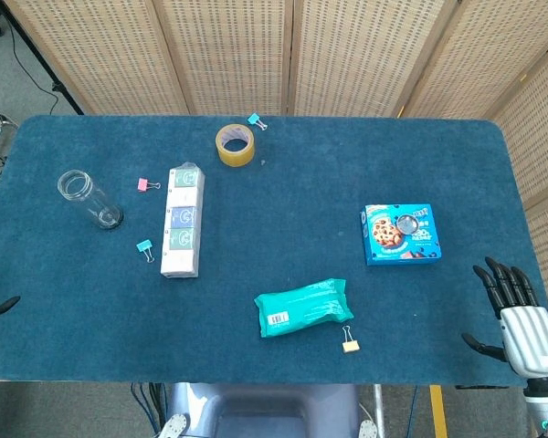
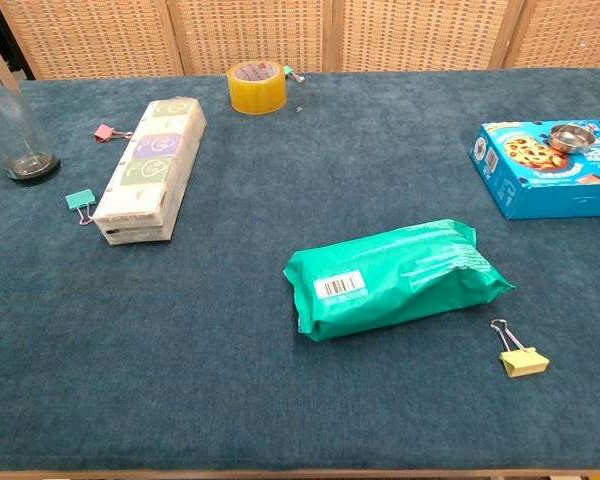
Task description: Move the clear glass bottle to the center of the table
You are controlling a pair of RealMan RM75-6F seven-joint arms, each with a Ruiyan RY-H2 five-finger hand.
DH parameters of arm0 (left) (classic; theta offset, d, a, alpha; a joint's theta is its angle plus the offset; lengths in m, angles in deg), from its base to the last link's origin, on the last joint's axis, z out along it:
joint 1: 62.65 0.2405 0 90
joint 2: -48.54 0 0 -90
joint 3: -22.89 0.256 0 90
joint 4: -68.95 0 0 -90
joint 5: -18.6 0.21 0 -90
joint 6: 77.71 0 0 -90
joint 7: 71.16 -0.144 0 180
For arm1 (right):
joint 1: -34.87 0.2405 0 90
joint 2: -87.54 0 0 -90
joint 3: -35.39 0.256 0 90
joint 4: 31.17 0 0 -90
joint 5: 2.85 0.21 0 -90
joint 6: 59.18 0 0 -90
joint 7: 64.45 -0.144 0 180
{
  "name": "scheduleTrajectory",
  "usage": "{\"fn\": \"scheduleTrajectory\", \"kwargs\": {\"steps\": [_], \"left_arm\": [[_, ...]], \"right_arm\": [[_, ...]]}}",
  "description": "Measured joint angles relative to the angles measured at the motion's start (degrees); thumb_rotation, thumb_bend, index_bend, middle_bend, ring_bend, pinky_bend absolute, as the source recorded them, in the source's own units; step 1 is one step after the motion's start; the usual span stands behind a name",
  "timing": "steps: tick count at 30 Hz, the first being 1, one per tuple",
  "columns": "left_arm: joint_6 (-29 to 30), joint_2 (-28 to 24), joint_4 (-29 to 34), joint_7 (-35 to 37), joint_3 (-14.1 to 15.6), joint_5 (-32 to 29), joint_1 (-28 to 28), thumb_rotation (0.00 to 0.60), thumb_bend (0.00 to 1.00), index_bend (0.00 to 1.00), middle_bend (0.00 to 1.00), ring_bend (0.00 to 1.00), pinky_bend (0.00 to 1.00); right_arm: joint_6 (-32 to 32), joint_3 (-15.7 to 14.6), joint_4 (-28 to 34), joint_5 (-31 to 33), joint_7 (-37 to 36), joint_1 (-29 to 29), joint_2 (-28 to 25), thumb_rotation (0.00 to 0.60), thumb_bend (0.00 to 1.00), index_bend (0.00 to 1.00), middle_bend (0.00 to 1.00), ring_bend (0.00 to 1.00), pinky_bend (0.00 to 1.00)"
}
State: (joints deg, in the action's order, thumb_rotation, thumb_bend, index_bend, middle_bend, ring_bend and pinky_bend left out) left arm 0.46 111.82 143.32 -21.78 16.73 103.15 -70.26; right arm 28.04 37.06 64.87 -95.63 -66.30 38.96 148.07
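Nothing of the job is done yet, as far as I can see. The clear glass bottle (image 1: 89, 200) stands upright and untouched near the left end of the blue surface (image 1: 283, 210), a long way from the middle it is meant to reach. Its mouth is open at the top, and in the chest view only its lower body shows at the frame's edge.

The right robot hand (image 1: 514, 308) hangs off the near right corner of the surface, fingers spread apart and holding nothing; the bottle is about as far from it as anything here, right across the whole width. Of the left robot hand (image 1: 0, 306) only a dark tip pokes in at the left edge, on the near side of the bottle and still apart from it. Whether that one is spread or curled I cannot tell.

So all of it remains: reach, grasp, carry, set down. I'd judge the left robot hand the likely one for it, being on the bottle's side. The middle of the surface looks bare, between the long tissue pack (image 1: 182, 221) and the blue cookie box (image 1: 400, 234), and beyond the green packet (image 1: 303, 307), so there seems room to stand the bottle there.
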Motion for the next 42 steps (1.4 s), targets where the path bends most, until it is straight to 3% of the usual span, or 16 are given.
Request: {"fn": "scheduleTrajectory", "kwargs": {"steps": [6, 12, 30, 42], "left_arm": [[-7.75, 5.93, -12.38, 14.16, -1.45, -0.26, -6.22, 0.6, 0.0, 0.0, 0.0, 0.0, 0.0], [-14.51, 10.4, -20.68, 19.87, -2.5, -0.92, -12.01, 0.6, 0.0, 0.0, 0.0, 0.0, 0.0], [-28.0, 21.62, -38.86, 27.06, -2.96, -2.78, -22.86, 0.6, 0.0, 0.0, 0.0, 0.0, 0.0], [-31.31, 27.96, -46.31, 29.1, -2.59, -2.7, -27.58, 0.6, 0.0, 0.0, 0.0, 0.0, 0.0]], "right_arm": [[-1.79, -0.13, -0.31, 0.22, 0.77, 0.94, 0.69, 0.6, 0.0, 0.0, 0.0, 0.0, 0.0], [-1.89, -0.35, -0.98, -0.65, 0.85, 1.3, 1.24, 0.6, 0.0, 0.0, 0.0, 0.0, 0.0], [-4.61, 0.01, -4.13, 1.21, -0.86, 2.97, 2.92, 0.6, 0.0, 0.0, 0.0, 0.0, 0.0], [-5.97, 0.67, -6.14, 3.84, -2.75, 3.39, 3.24, 0.6, 0.0, 0.0, 0.0, 0.0, 0.0]]}}
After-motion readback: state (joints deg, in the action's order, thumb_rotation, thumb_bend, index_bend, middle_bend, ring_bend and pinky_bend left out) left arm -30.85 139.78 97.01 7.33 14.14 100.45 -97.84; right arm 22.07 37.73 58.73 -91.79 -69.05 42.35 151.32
